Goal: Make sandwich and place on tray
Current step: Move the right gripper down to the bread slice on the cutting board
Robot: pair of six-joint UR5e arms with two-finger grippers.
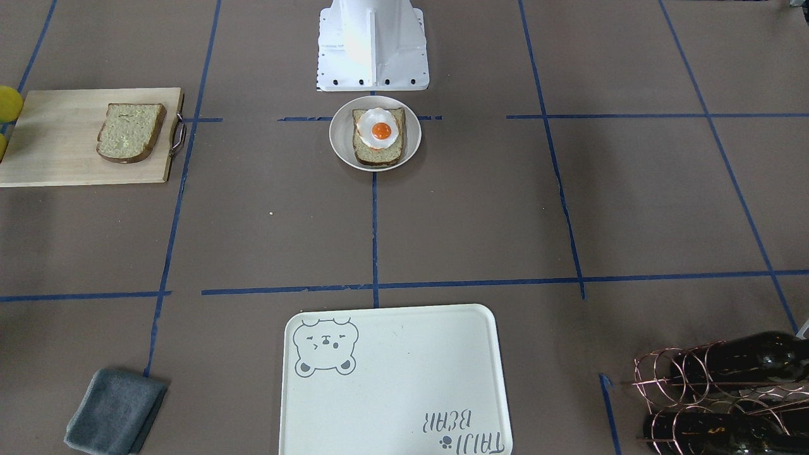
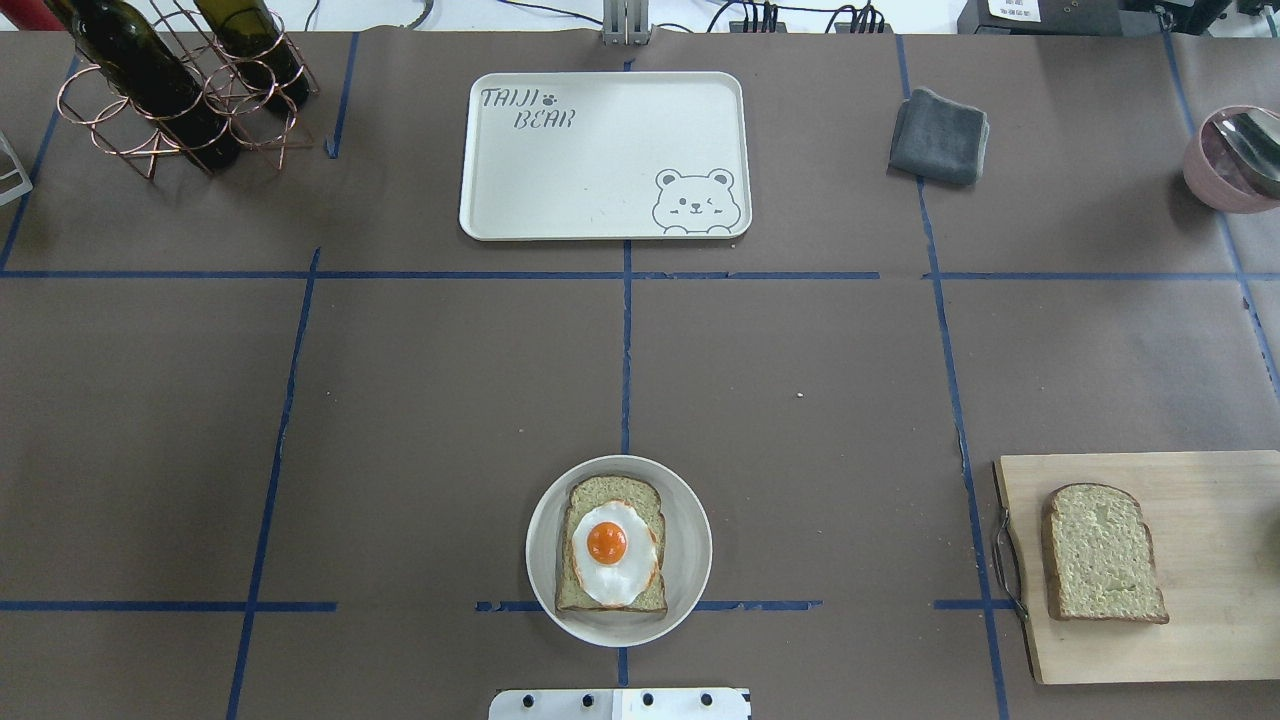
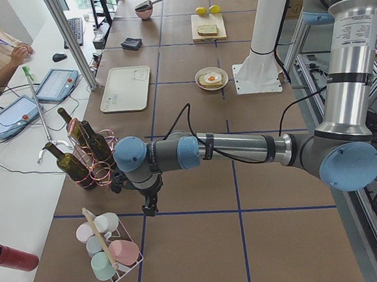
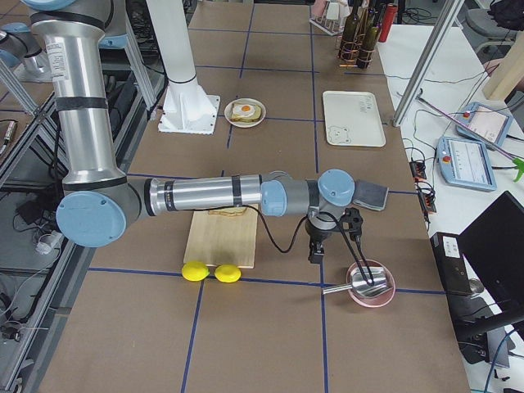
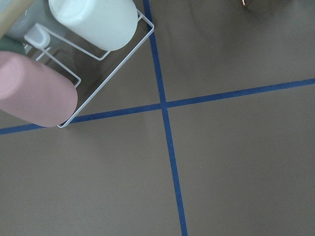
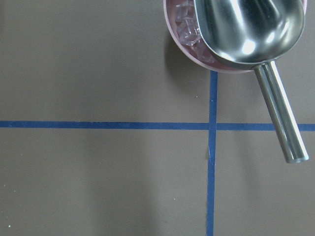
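Note:
A round off-white plate [image 2: 692, 520] near the robot base holds one bread slice [image 2: 612, 492] with a fried egg [image 2: 612, 555] on top. A second bread slice [image 2: 1100, 552] lies on the wooden cutting board [image 2: 1200, 500] at the right. The cream bear tray [image 2: 600, 160] sits at the table's far middle with nothing on it. My left gripper [image 3: 149, 208] hangs over the table by the bottle rack, far from the plate. My right gripper [image 4: 316, 252] hangs by the pink bowl. Both are open.
A copper rack with wine bottles [image 2: 170, 80] stands far left. A folded grey cloth [image 2: 938, 136] and a pink bowl with a metal scoop [image 2: 1230, 155] are far right. Two lemons [image 4: 209, 272] lie beside the board. A wire rack of cups [image 3: 109, 248] stands near the left gripper.

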